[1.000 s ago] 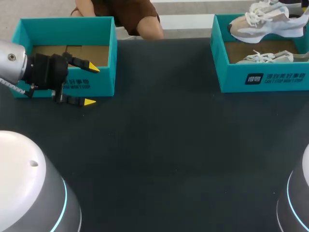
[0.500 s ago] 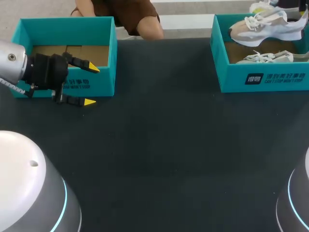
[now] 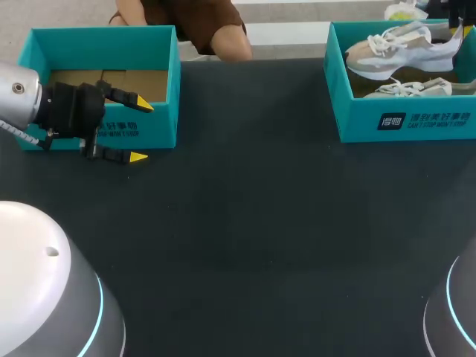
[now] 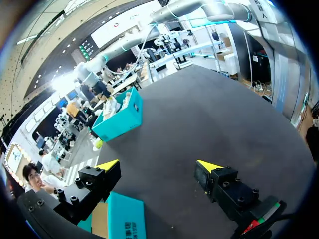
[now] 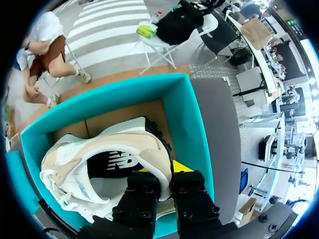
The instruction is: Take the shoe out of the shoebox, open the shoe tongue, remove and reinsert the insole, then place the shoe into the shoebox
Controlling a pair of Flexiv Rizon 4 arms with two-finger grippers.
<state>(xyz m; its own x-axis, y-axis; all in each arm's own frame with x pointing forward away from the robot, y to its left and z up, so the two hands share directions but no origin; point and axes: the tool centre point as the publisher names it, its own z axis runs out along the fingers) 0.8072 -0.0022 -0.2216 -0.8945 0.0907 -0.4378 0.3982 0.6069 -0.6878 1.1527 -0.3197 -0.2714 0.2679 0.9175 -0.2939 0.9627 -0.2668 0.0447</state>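
The right gripper (image 5: 167, 172) is pinching the shoe (image 5: 99, 159) at the back rim of its opening. One finger is sitting inside the shoe and one outside, so the gripper is closed on it. The shoe (image 3: 401, 48) is white and tan. It is hanging over the back part of the teal shoebox (image 3: 405, 119), above the box's brown floor, and it looks lifted clear of that floor. Its toe is pointing away from the shoebox's right end, and its heel is sitting near that end. A second shoe (image 3: 409, 88) is lying inside the shoebox, close behind its front wall. The shoebox is standing on the dark table (image 3: 253, 223). Well away from the shoebox, at the other end of the table, an empty box (image 3: 152, 56) of the same teal is standing. The left gripper (image 3: 140, 130) is hanging just in front of that box. Its two yellow-tipped fingers are spread wide apart and are holding nothing.
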